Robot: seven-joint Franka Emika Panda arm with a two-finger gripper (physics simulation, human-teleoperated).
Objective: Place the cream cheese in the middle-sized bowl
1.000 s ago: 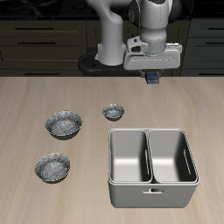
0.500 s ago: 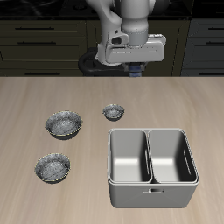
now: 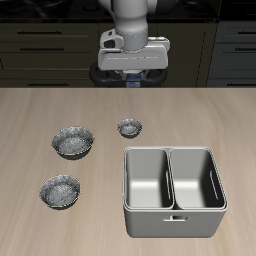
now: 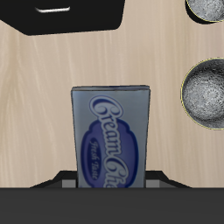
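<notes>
My gripper [image 3: 133,82] is shut on the cream cheese [image 4: 110,134], a grey-blue box with a darker blue label, and holds it high above the table's back edge. In the exterior view only a dark bit of the box [image 3: 133,79] shows under the fingers. The middle-sized bowl [image 3: 60,190], grey and speckled, stands near the table's front edge, far from the gripper. It seems to be the bowl cut off by the frame edge in the wrist view [image 4: 208,7].
A slightly wider speckled bowl [image 3: 73,141] stands farther back and also shows in the wrist view [image 4: 206,92]. A tiny speckled bowl [image 3: 129,127] sits in front of the gripper. A grey two-compartment basin [image 3: 174,190] stands near the front.
The gripper has moved sideways along the table's back with the cream cheese, from behind the basin to behind the tiny bowl. The bowls and basin have not moved.
</notes>
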